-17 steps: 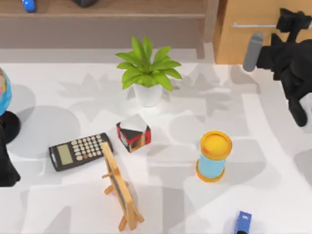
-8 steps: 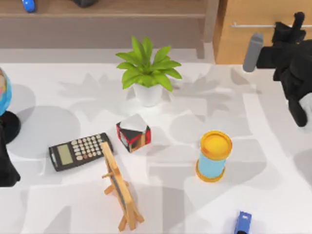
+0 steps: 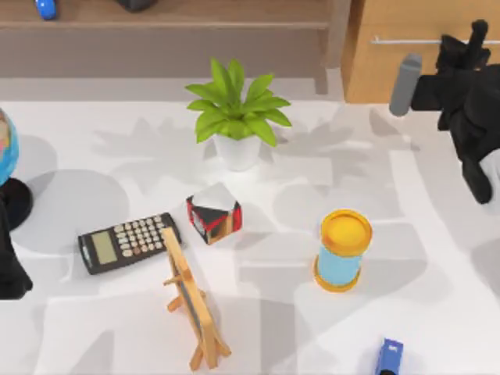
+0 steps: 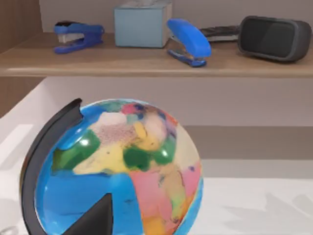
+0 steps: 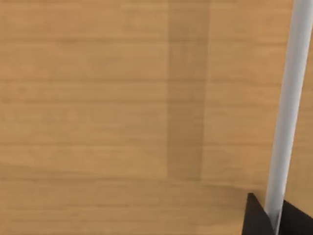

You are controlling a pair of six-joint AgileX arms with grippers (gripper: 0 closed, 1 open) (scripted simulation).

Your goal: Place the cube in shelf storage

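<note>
The red, black and white block (image 3: 213, 215) sits mid-frame on the worktop (image 3: 117, 172), with open room around it. My left arm (image 3: 9, 269) rests at the left edge. Far up right, my right tool (image 3: 471, 39) is at the drawer (image 3: 375, 70) handle bar (image 3: 406, 41). I cannot tell if it is wide or narrow. I think the cube hides inside that drawer. The shelf storage (image 3: 195, 12) waits upper left, with bare board for it.

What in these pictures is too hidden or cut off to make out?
- Top view: the globe is cut by the left edge.
- Top view: the blue object is cut by the bottom edge.
- Top view: the things on the shelf storage are cropped by the top edge.
- Right wrist view: the bar handle runs off both edges.
</note>
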